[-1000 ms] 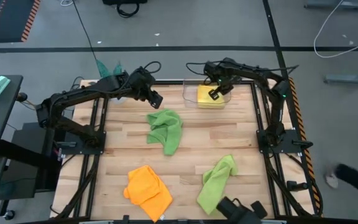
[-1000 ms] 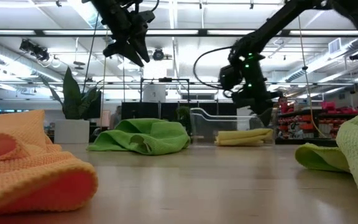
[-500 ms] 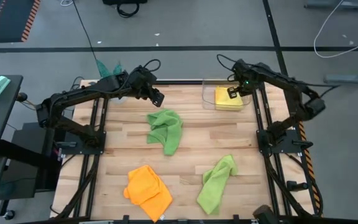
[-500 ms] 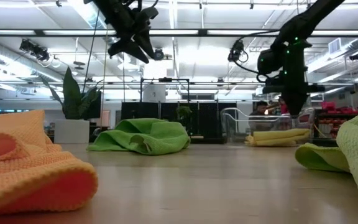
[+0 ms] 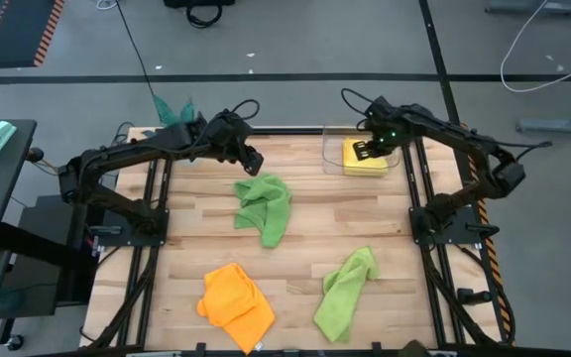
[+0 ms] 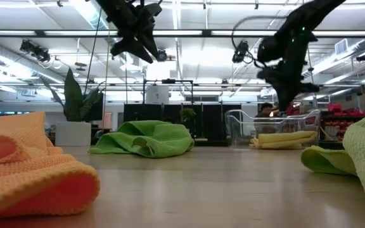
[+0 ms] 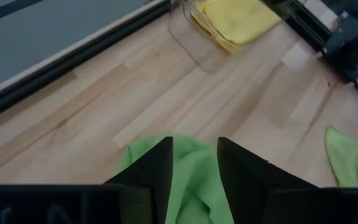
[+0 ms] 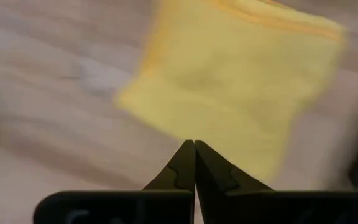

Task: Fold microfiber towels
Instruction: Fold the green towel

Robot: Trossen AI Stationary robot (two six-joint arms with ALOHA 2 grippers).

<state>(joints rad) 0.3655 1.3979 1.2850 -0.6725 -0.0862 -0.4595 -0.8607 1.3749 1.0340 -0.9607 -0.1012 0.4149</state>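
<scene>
Microfiber towels are lying in four places on the wooden table (image 5: 305,213). A yellow towel (image 5: 364,159), folded flat, is sitting inside a clear plastic bin (image 5: 337,167) at the far edge of the table, toward the right side. One lime green towel (image 5: 265,206), crumpled into a loose heap, is resting near the middle of the far half. A second lime green towel (image 5: 344,290) is lying rumpled on the near half toward the right, and an orange towel (image 5: 235,302) is bunched on the near half toward the left, well apart from it.

Above the yellow towel, the right gripper (image 5: 363,151) is hanging over the bin with its jaws pressed together and holding nothing; in the right wrist view the two dark fingers (image 8: 180,165) are meeting at their tips over the yellow cloth. In the low view this gripper (image 6: 286,101) is hovering clear above the bin rim (image 6: 239,120).

The left gripper (image 5: 253,159) is hovering over the far part of the table, just beyond the crumpled green towel, with its jaws standing apart and empty. In the left wrist view its fingers (image 7: 154,171) are framing the green cloth (image 7: 194,180) below, not touching it.

A teal leafy plant (image 5: 173,109) is standing at the far left corner.
</scene>
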